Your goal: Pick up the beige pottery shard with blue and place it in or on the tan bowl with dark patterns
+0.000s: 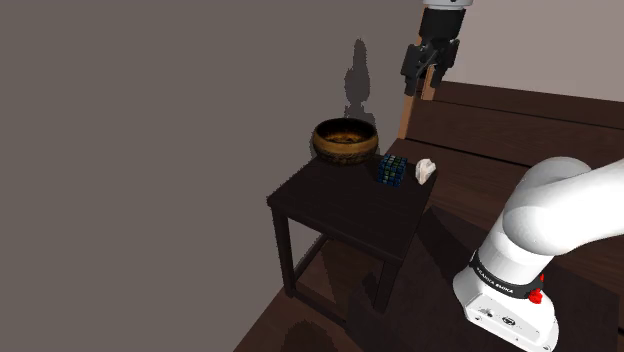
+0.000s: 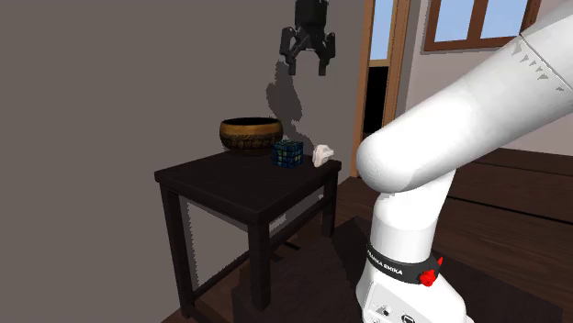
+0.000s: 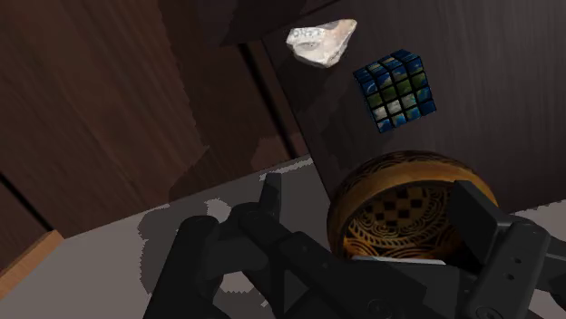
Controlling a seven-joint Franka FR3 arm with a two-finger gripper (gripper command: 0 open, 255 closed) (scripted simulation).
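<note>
- The gripper [image 2: 305, 62] hangs high above the dark side table [image 1: 330, 205], fingers spread and empty.
- The pale pottery shard [image 1: 426, 171] lies at the table's corner, just beside the puzzle cube [image 1: 392, 169].
- The patterned bowl [image 1: 345, 141] stands near.

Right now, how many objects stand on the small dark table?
3: the brown patterned bowl leftmost in the shoulder view, the blue-green puzzle cube beside it, the whitish shard rightmost. None seems hidden.

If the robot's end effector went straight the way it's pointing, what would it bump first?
Most likely the tan patterned bowl, which sits between the open end effector's fingers in the wrist view. Depth is unclear, so it could miss onto the dark table.
</note>
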